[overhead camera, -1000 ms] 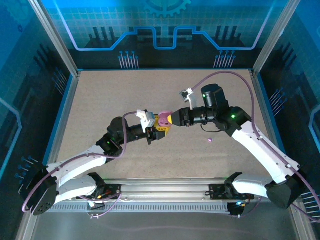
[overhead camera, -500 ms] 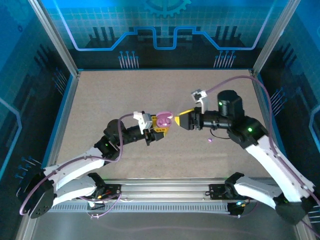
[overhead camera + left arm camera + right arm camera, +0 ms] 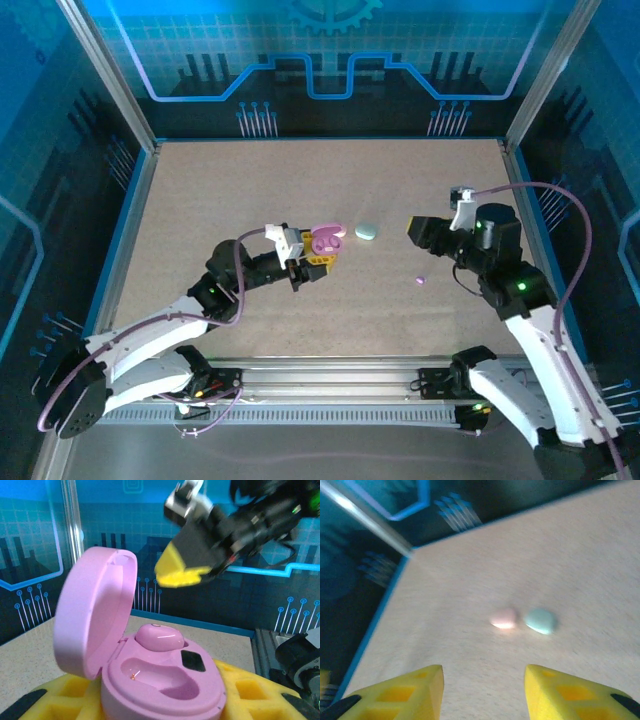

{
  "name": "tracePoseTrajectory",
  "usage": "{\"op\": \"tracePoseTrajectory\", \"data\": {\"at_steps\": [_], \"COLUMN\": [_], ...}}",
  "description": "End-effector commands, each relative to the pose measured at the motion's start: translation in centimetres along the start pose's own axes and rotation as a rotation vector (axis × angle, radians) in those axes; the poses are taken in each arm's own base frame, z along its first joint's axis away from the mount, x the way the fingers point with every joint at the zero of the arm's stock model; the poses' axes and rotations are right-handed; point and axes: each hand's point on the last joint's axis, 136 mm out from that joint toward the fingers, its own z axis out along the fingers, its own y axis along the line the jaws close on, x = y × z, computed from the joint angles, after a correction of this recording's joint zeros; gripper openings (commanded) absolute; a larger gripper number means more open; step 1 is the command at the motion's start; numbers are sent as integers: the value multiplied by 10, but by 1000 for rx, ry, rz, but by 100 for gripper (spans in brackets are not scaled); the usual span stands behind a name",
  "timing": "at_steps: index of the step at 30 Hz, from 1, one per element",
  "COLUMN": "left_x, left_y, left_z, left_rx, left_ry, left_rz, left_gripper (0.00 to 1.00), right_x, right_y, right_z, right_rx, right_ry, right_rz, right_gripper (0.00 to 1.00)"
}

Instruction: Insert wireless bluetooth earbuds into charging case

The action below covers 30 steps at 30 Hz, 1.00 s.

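My left gripper is shut on the base of an open pink charging case, held above the table's middle. In the left wrist view the case sits between the yellow fingers with its lid up. One pink earbud is seated in the far socket, and the near socket is empty. A tiny purple earbud lies loose on the table, below my right gripper. That gripper hangs open and empty to the right of the case; its wrist view shows bare table between the fingers.
A pale teal pebble-shaped case lies on the table between the two grippers. In the blurred right wrist view it lies beside a pale pink piece. Metal frame posts and blue walls ring the table.
My right gripper has drawn back to the right, away from the pink case, and its jaws have widened. The teal case has come into sight. The left arm has held still.
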Motion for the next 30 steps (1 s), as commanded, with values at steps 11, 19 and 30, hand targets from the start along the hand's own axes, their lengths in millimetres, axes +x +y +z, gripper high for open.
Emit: {"op": "tracePoseTrajectory", "data": {"at_steps": [11, 19, 30], "left_x": [-13, -15, -17], "left_y": [-4, -5, -4], "left_z": [-8, -11, -18], "left_rx": [-14, -16, -41], "left_ry": [-41, -47, -44], "left_rz": [28, 29, 46], "left_gripper": [27, 27, 27], "right_x": [82, 79, 85], "right_y": [-132, -161, -190], "right_z": [60, 84, 111], "right_rx": [330, 419, 477], "right_ry": [406, 457, 576], "right_rz": [350, 332, 284], "right_gripper": [49, 49, 50]}}
